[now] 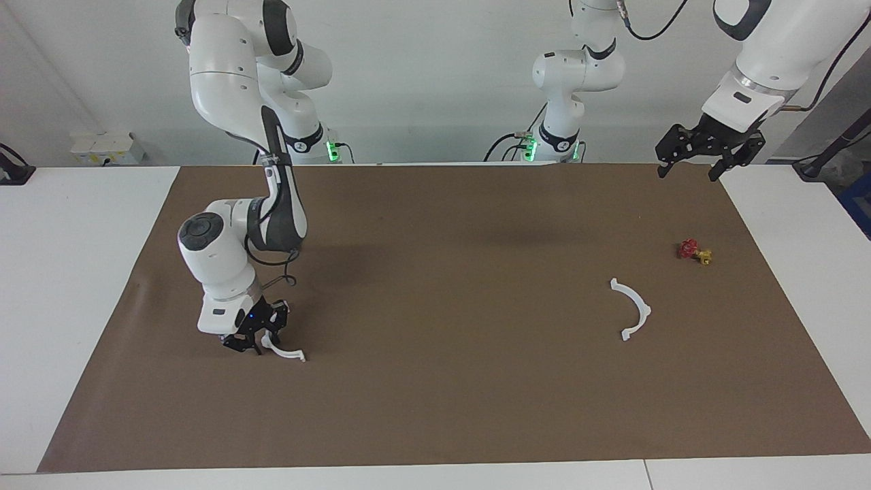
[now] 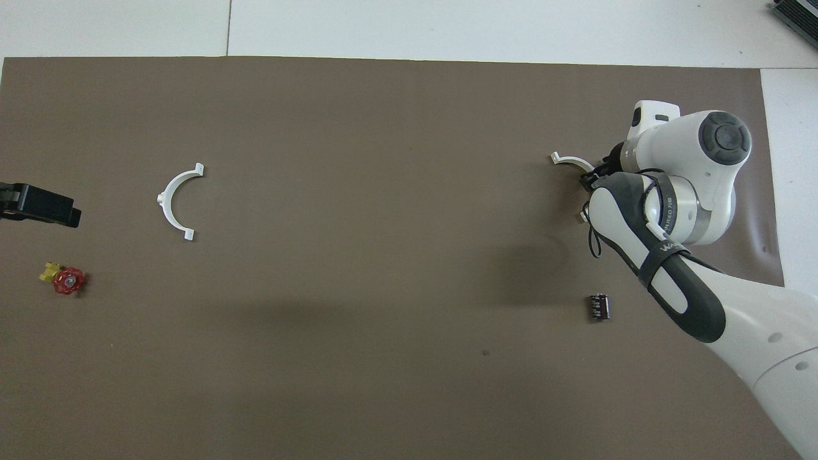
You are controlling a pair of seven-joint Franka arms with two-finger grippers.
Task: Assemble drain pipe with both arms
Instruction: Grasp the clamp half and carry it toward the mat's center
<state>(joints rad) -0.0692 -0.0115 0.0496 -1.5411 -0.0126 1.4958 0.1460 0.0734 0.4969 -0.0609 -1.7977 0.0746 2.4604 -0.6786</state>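
The drain pipe lies as two separate white half-ring arcs on the brown mat point(image 1: 442, 408). One arc point(image 1: 634, 309) point(image 2: 171, 206) rests alone toward the left arm's end. The other arc point(image 1: 287, 352) point(image 2: 567, 160) lies toward the right arm's end, and my right gripper point(image 1: 260, 338) point(image 2: 591, 180) is down on the mat, closing on the middle of it. The wrist hides the middle from overhead. My left gripper point(image 1: 687, 171) point(image 2: 39, 206) hangs open and holds nothing, high over the mat's corner at the left arm's end, where the left arm waits.
A small red valve wheel with a yellow fitting point(image 1: 694, 252) point(image 2: 65, 280) sits on the mat nearer the robots than the free arc. A small dark cylinder point(image 2: 599, 306) lies on the mat beside the right forearm. White table surrounds the mat.
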